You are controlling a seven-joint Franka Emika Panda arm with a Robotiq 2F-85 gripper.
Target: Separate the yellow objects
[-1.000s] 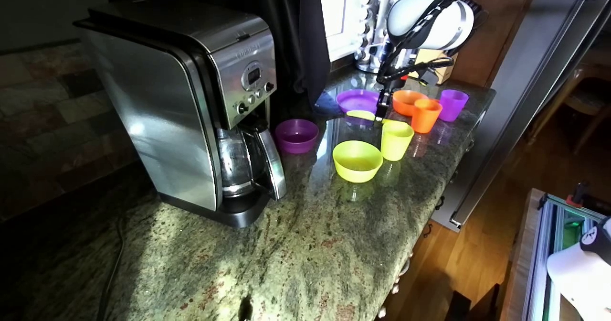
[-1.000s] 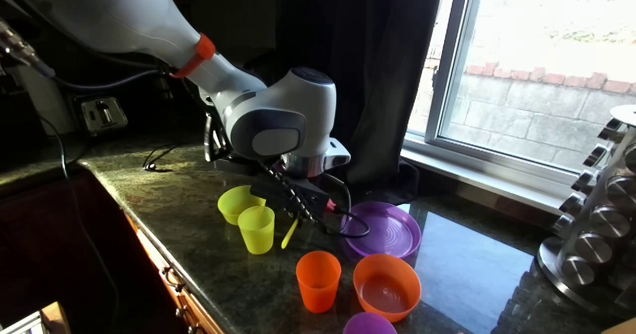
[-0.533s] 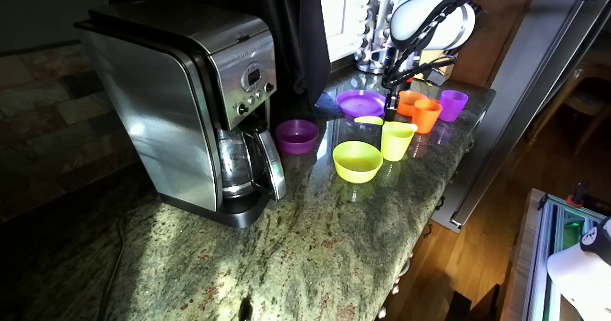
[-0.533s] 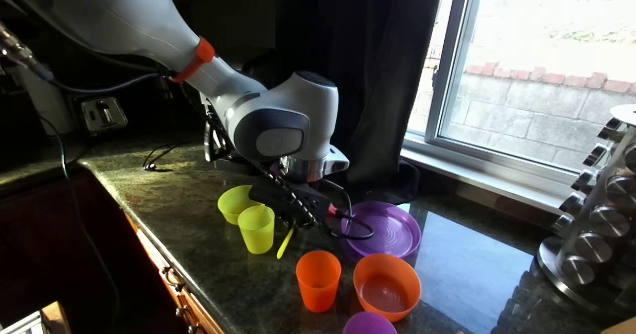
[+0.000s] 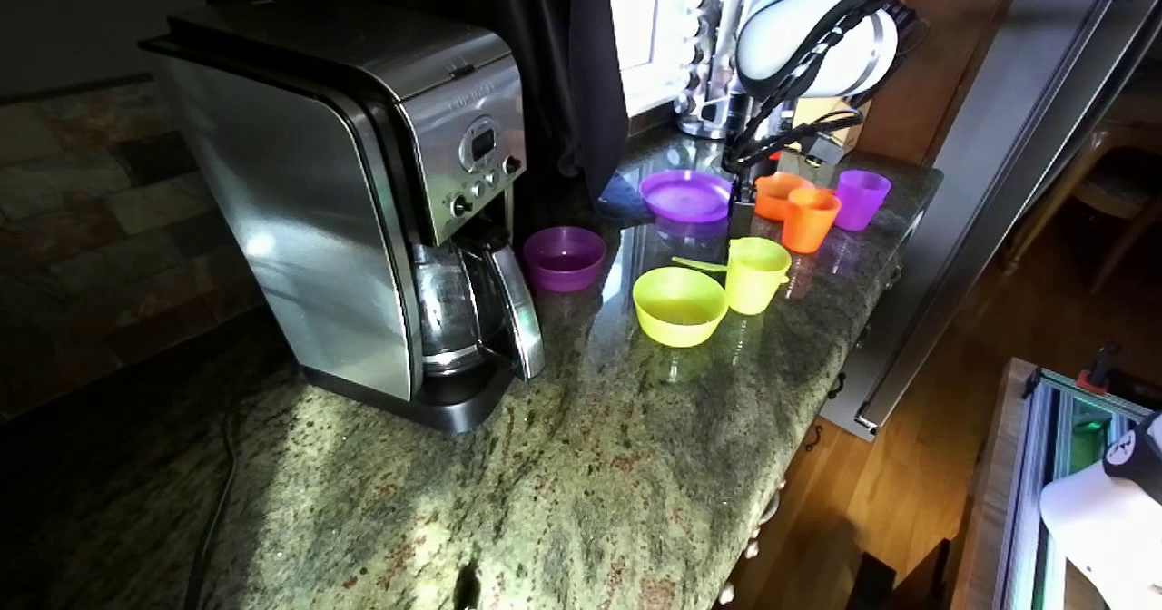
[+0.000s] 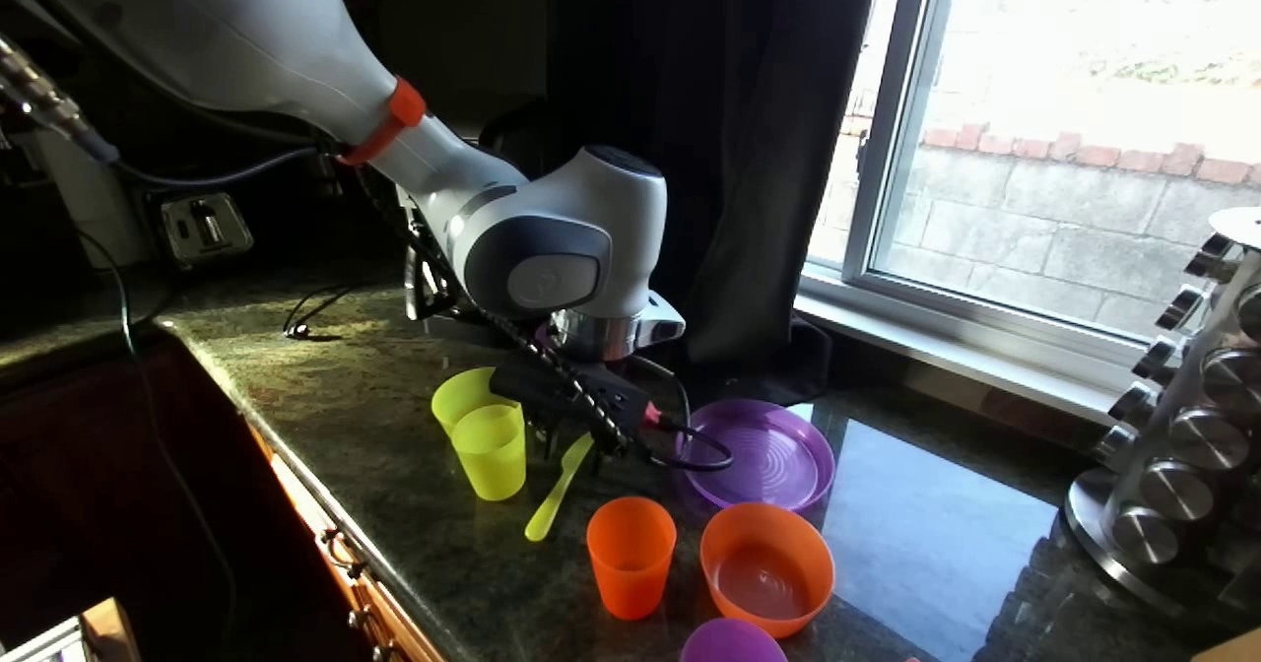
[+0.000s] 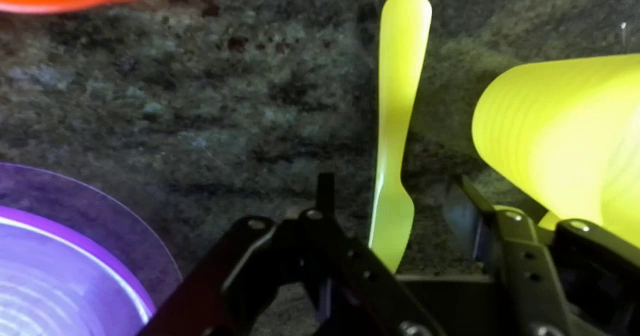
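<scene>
Yellow knife (image 7: 396, 101), one, plastic by the look: flat on table (image 5: 545, 465), just beside yellow cup (image 5: 755, 274).
Probably light, fairly stiff, smooth and apt to slip; unlikely to break. Best taken across the narrow neck between handle and blade, low against the table. Tool (image 7: 395, 181) spread in the wrist view, one jaw to the yellow-cup side of the knife, one opposite; height not to be judged. Part-hidden: blade tip, behind tool; middle, behind yellow cup in an exterior view. Cut off: yellow cup, at wrist-view edge. Hard to make out: contact of yellow cup with neighbouring yellow bowl (image 5: 681, 319); yellow patch (image 7: 548, 221) near yellow cup, perhaps bowl rim.
</scene>
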